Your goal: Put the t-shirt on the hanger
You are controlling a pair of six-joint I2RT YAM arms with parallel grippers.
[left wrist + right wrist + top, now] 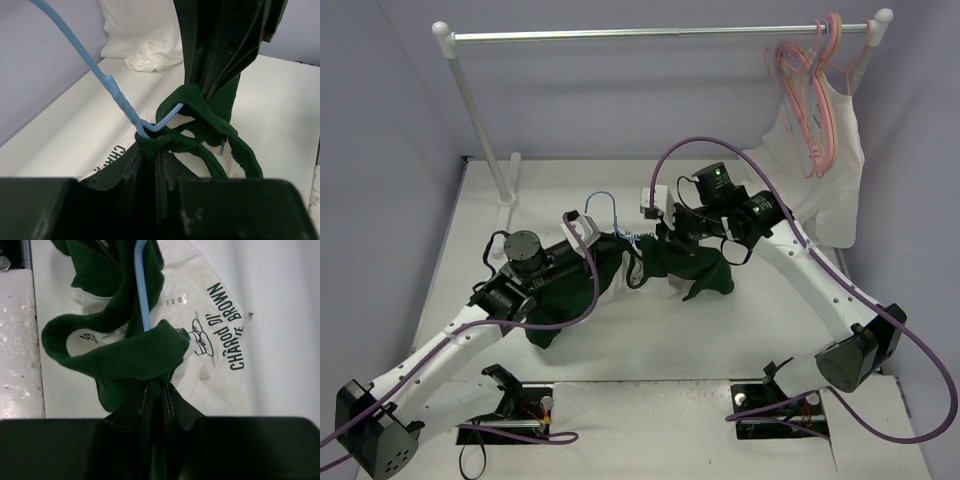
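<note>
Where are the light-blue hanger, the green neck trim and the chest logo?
light-blue hanger [116, 92], left wrist view, on its stem
green neck trim [135, 355], right wrist view, ribbed band
chest logo [202, 337], right wrist view, drawn figure

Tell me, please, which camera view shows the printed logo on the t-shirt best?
The right wrist view: the logo lies partly hidden on the white chest of the t-shirt, its letters sharp. The left wrist view shows only a few letters. The top view does not show it.
</note>
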